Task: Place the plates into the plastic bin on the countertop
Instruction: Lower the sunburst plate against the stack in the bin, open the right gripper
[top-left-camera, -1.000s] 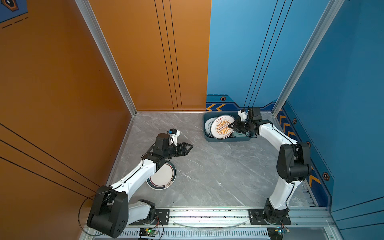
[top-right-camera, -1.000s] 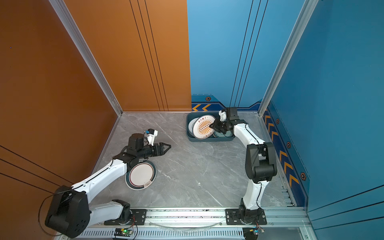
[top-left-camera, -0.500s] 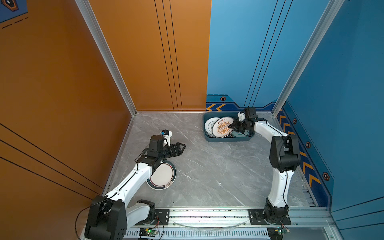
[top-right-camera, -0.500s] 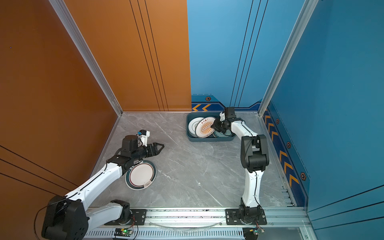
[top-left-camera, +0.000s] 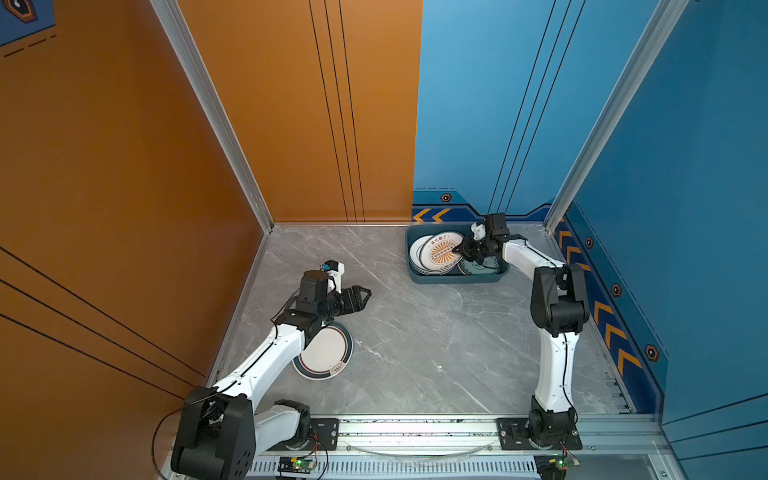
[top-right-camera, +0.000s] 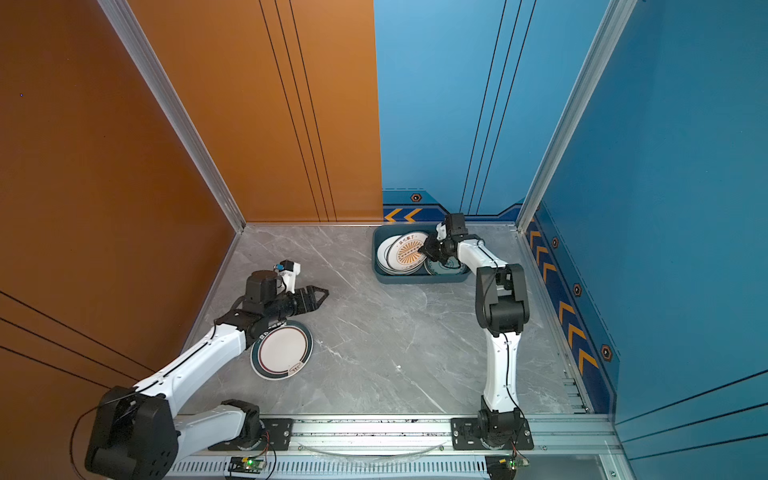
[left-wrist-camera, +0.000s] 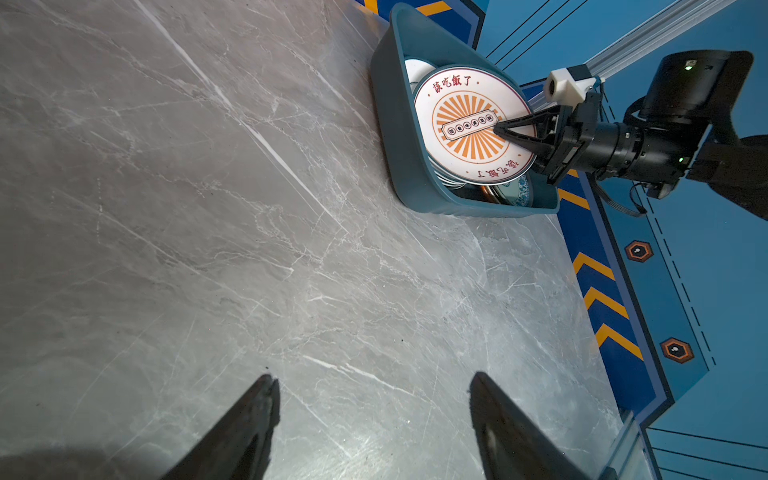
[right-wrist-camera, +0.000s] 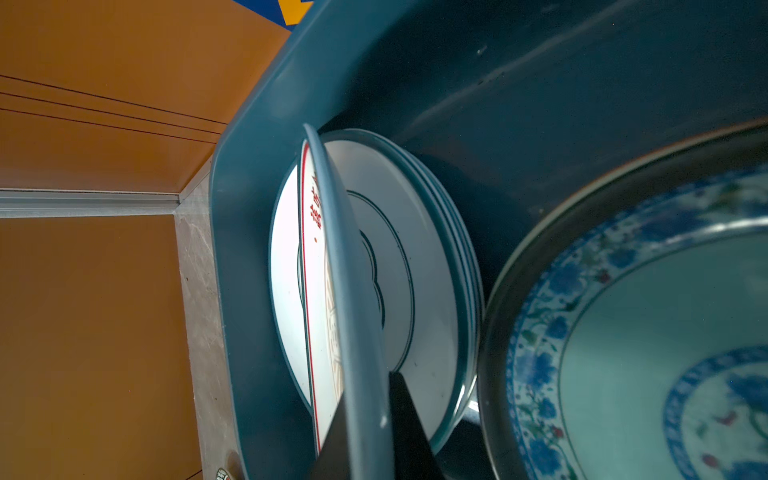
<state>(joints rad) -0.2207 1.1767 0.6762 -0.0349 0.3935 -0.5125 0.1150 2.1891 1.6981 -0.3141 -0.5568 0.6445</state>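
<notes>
**Marble countertop (top-left-camera: 415, 340), plastic bin (top-left-camera: 453, 278) sitting in the far corner**

The right gripper (top-left-camera: 458, 250) is clamping the rim of the sunburst plate (top-left-camera: 440, 252) and holding it tilted over the white plates (right-wrist-camera: 415, 257) stacked in the bin. A teal patterned plate (right-wrist-camera: 644, 332) is lying beside them. The left gripper (top-left-camera: 365, 296) is hovering with its jaws spread and empty, near the dark-rimmed plate (top-left-camera: 326, 353) lying flat on the marble. These plates are probably going to handle as stiff, glossy and chippable, so a pinch at the rim is looking safest.

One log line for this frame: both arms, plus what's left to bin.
left gripper: open, empty, above countertop | right gripper: shut on sunburst plate rim, plate tilted inside plastic bin | remaining: dark-rimmed plate on countertop
</notes>
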